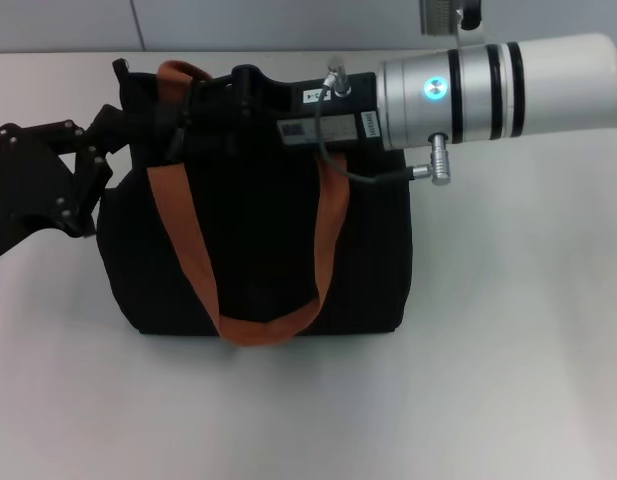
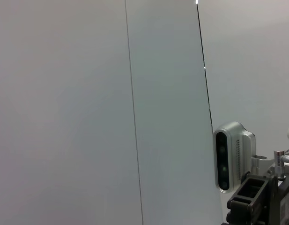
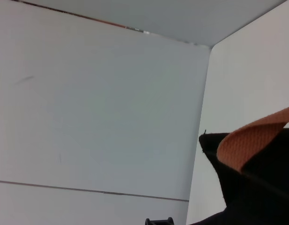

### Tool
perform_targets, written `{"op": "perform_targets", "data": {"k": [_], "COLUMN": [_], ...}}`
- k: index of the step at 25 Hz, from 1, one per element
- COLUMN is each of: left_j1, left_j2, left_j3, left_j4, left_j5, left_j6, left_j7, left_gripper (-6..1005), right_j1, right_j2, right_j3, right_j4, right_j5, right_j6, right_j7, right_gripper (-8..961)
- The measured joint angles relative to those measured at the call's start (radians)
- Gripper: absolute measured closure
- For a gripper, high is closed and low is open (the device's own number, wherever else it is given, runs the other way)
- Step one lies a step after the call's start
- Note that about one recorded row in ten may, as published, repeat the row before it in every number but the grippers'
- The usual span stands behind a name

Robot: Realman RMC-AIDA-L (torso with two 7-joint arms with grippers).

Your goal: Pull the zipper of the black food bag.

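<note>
On my head camera I see the black food bag (image 1: 258, 250) standing on the white table (image 1: 508, 350), a little to the left of the middle. One orange-brown strap handle (image 1: 258, 325) hangs down over its front face in a long loop, reaching almost to the lower edge of the bag. My right arm (image 1: 498, 90) comes in from the right side, lying across the top of the bag, and the right gripper (image 1: 213, 95) is at the upper left part of the bag, near the place where the strap meets the top edge. Its black body merges with the black fabric, so I cannot tell if the jaws are open or closed, or if they hold something. The zipper is not visible to me in any view; the arm and gripper cover the top of the bag. My left gripper (image 1: 93, 165) is at the left side of the bag, touching or just beside its upper left corner; its linkage seems spread, but I cannot tell the state of the jaws either. The right wrist camera shows only a corner of the bag and a piece of strap against the white table (image 3: 102, 117). The left wrist camera shows the wall and a grey camera module (image 2: 233, 157) on the other arm.
</note>
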Motion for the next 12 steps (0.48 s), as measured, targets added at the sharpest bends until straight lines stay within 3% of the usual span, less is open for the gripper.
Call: {"op": "perform_targets", "data": {"k": [12], "left_j1": [-0.004], "left_j2": [-0.001], "left_j3": [-0.004], "left_j4": [-0.001], "left_j5": [-0.002], "left_j6": [-0.003], "left_j7": [0.001], "left_gripper": [989], "right_j1": [-0.004], "right_j2": [0.001], "right_j3": [-0.006], "right_j4": [0.011], "right_j5": [0.014], "right_j6": [0.019], "right_j7": [-0.007], "right_gripper": [519]}}
